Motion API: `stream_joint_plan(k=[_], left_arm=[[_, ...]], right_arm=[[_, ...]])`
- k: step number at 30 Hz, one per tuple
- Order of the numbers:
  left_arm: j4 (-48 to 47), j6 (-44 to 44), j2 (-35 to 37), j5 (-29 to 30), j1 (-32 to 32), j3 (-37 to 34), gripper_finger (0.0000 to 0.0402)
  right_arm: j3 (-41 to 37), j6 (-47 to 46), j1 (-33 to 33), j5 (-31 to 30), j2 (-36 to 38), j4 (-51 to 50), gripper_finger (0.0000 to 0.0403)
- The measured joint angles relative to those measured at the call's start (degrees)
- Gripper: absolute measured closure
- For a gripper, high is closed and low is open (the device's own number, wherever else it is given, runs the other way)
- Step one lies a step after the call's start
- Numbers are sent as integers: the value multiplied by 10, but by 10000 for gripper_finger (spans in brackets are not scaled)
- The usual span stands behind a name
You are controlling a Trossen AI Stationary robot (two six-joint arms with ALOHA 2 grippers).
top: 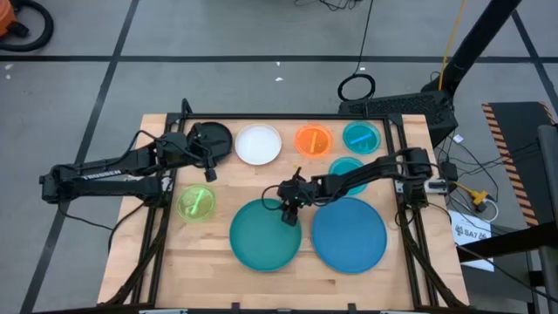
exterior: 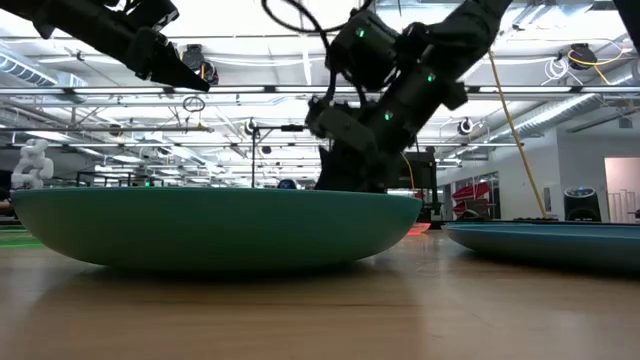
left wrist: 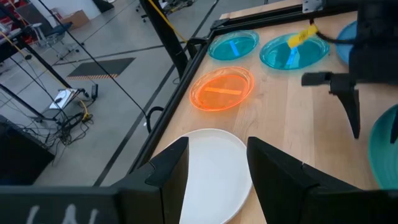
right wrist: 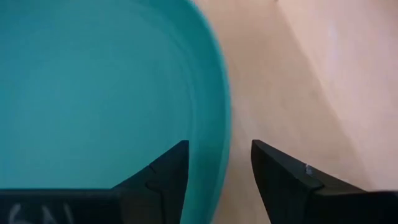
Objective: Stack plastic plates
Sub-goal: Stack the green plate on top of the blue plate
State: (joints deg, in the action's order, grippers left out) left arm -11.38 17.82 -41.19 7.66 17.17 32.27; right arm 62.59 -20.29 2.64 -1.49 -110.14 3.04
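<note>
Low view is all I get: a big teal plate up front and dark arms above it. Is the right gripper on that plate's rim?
Observer: The right gripper is open, its fingers astride the teal plate's rim, one over the plate, one over the table.
Operator: Where's the left arm?
Observer: At the far left; the left gripper is open to the left of the white plate.
Operator: What else is out?
Observer: A blue plate, lime green plate, orange plate, black plate and two cyan plates.
</note>
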Motion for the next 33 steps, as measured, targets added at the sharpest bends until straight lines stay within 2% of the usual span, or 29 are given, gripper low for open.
stream_joint_plan(k=[5,14,20,27,33], left_arm=[[0,0,0,0,0,0,232],[0,0,0,0,0,0,231],[0,-1,0,0,0,0,231],[0,-3,0,0,0,0,231],[0,-3,0,0,0,0,231]], right_arm=[[0,0,1,10,-7,17,259],[0,-10,0,40,-6,32,390],[0,-33,-11,76,-6,32,391],[0,-32,-15,91,-1,34,398],[1,-15,-19,105,33,24,400]])
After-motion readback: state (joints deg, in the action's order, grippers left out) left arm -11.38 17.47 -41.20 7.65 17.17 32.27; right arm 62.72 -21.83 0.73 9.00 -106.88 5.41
